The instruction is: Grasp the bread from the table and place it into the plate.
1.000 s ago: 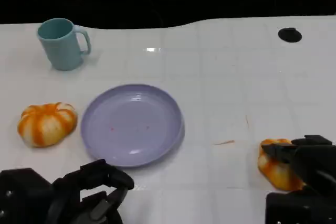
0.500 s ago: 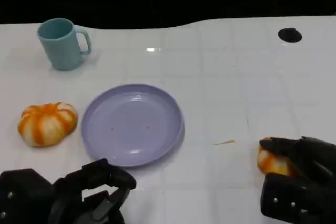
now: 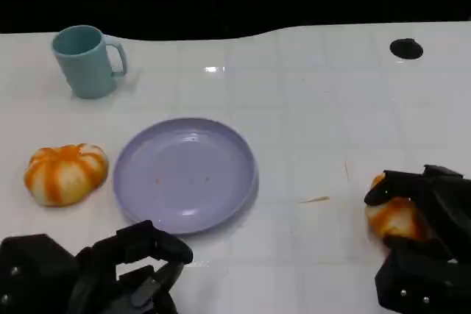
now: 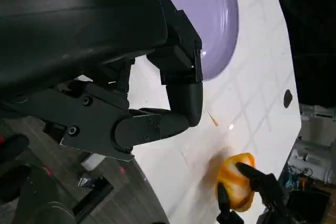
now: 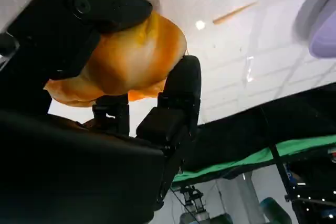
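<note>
**Bread in hand, plate waiting**

With its fingers wrapped around the bread (image 3: 394, 217), the right hand (image 3: 421, 215) holds it low at the table's (image 3: 309, 108) four o'clock — whether it is off the surface I cannot tell. The grasp step looks done; next comes a lift and a carry toward ten o'clock to the plate (image 3: 184, 174), which is bare. That path is open. The left hand (image 3: 110, 273) sits at seven o'clock, fingers loosely curled, holding nothing. A second bun (image 3: 66, 173) and a mug (image 3: 87, 60) lie beyond the plate — well off the route.
</note>
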You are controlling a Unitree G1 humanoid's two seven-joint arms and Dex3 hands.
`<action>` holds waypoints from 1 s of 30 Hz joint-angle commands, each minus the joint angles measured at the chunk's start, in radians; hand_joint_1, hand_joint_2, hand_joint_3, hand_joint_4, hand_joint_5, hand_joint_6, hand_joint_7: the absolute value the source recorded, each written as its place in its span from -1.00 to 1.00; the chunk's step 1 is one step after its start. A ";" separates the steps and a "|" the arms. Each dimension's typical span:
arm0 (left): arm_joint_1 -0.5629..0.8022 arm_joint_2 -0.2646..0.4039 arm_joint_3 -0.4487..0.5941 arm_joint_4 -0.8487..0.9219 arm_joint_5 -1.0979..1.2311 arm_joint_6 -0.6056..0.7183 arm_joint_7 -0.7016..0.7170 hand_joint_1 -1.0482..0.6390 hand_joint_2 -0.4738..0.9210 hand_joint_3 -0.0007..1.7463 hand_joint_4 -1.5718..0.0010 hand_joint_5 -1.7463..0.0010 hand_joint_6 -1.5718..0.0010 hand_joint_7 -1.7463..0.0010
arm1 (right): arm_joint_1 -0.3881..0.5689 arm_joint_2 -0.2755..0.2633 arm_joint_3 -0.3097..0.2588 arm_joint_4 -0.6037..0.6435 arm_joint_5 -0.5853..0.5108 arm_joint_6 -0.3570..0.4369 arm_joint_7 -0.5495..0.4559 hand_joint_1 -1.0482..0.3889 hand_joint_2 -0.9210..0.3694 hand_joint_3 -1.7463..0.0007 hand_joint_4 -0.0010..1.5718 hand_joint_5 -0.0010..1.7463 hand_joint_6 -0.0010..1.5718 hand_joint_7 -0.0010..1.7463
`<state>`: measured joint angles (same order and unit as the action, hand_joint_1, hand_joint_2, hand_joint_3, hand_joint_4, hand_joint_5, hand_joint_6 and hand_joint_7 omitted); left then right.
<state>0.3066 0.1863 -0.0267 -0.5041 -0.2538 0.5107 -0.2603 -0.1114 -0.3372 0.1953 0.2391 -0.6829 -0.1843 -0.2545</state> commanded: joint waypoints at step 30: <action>-0.009 0.011 -0.005 -0.020 0.017 0.016 0.014 -0.15 1.00 -0.38 0.21 -1.00 0.31 -0.56 | -0.204 0.187 0.107 0.064 0.110 -0.128 0.039 0.38 0.04 -0.55 0.21 1.00 0.05 0.77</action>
<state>0.2951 0.1824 -0.0376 -0.5203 -0.2449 0.5307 -0.2513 -0.2760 -0.1610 0.2877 0.2645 -0.5837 -0.2962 -0.2216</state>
